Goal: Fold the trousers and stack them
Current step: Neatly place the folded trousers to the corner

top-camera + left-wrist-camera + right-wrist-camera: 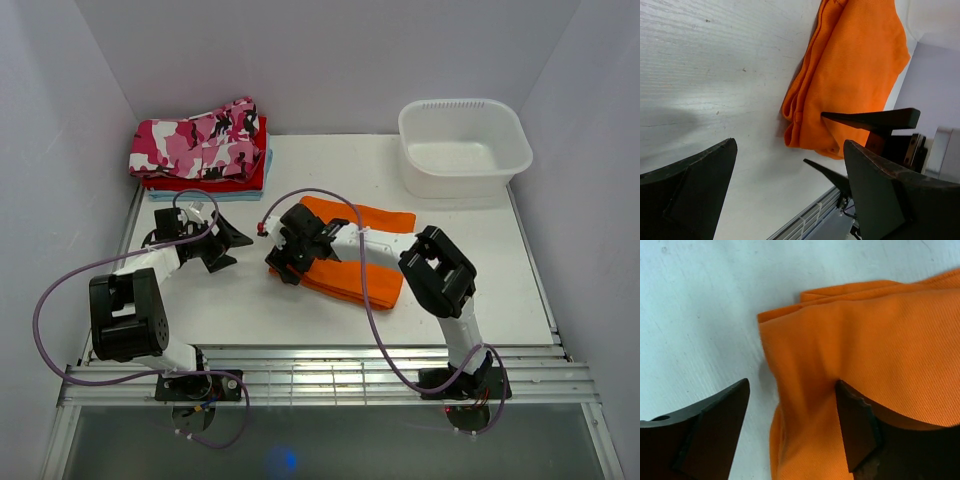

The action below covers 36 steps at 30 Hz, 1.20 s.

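Observation:
The orange trousers [390,220] lie folded into a thick rectangle in the middle of the white table [250,310]. My right gripper [285,250] sits low at their left end, open. In the right wrist view its jaws [791,385] straddle the folded edge of the trousers [880,340]. One finger rests on the cloth, the other is over bare table, and nothing is pinched. My left gripper [228,240] hovers wide open over bare table just left of the trousers, holding nothing. In the left wrist view, the trousers [855,65] and the right gripper's fingers [880,119] lie beyond my left gripper [790,145].
A pink camouflage garment [200,140] tops a pile with a red garment [250,172] at the back left. A white tub [465,145] stands at the back right. A metal rail [320,375] runs along the near edge. White walls close in three sides.

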Available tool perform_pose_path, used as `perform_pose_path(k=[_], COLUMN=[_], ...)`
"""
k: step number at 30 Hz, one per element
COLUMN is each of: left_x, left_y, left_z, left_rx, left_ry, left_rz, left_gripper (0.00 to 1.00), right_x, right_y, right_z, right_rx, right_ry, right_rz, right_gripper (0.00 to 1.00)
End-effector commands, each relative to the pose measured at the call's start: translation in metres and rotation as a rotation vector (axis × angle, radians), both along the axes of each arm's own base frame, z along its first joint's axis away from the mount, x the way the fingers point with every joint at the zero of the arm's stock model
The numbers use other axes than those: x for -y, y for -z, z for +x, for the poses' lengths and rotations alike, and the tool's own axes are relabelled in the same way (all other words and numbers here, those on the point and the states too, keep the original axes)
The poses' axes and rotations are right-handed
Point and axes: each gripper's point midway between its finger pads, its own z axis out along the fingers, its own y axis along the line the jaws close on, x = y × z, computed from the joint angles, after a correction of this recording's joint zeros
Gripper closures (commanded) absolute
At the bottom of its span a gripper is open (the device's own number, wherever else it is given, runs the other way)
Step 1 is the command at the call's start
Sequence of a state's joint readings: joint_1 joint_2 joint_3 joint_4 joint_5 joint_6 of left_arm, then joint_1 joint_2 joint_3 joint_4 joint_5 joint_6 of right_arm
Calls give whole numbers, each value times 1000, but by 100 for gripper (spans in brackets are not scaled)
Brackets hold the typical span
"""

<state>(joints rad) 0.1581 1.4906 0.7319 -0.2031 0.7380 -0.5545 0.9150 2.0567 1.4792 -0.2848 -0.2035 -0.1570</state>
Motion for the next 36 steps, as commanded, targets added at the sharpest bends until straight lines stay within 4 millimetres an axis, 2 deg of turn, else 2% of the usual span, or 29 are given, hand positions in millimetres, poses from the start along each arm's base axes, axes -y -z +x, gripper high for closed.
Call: perform_pose_path(k=[1, 2, 6, 10, 11, 13, 16, 22, 23, 25, 26, 27, 28, 31, 33, 36], left_x=[-1, -2, -2, -3, -4, -6, -9, -15, -15, -14, -15, -15, -15, -12, -10, -3], left_y=[-8, -8, -12, -13, -14, -16, -18, -15, -14, -11, -10, -6, -4, 0, 3, 9], left_z=[1, 1, 1, 1, 1, 3, 6, 7, 7, 5, 5, 4, 3, 1, 0, 0], left_rx=[43, 45, 64, 73, 80, 91, 96, 79, 79, 65, 61, 46, 36, 20, 11, -5], left_ry=[0, -2, -10, -18, -21, -26, -29, -44, -45, -51, -57, -63, -71, -65, -60, -45], left_rz=[10, 15, 21, 29, 32, 41, 46, 46, 47, 42, 44, 43, 39, 26, 22, 15], left_gripper=[2, 2, 2, 2, 2, 2, 2, 2, 2, 2, 2, 2, 2, 2, 2, 2], right_x=[-6, -8, -7, -7, -6, -5, 2, 8, 12, 16, 18, 19, 19, 16, 5, 1], right_y=[-29, -34, -42, -30, -18, -8, 31, 67, 76, 85, 91, 95, 96, 90, 69, 43], right_z=[6, 6, 20, 24, 26, 29, 21, -10, -14, -15, -17, -25, -26, -39, -44, -45], right_rx=[153, 172, 230, 246, 248, 269, 230, 107, 93, 87, 75, 36, 29, -45, -84, -120], right_ry=[40, 43, 100, 93, 90, 80, 31, -82, -94, -107, -117, -149, -154, -197, -232, -243], right_rz=[-21, -19, -45, -81, -109, -127, -194, -206, -225, -250, -256, -246, -240, -165, -63, 37], right_gripper=[24, 20, 20, 14, 14, 13, 18, 38, 49, 62, 76, 83, 92, 92, 92, 92])
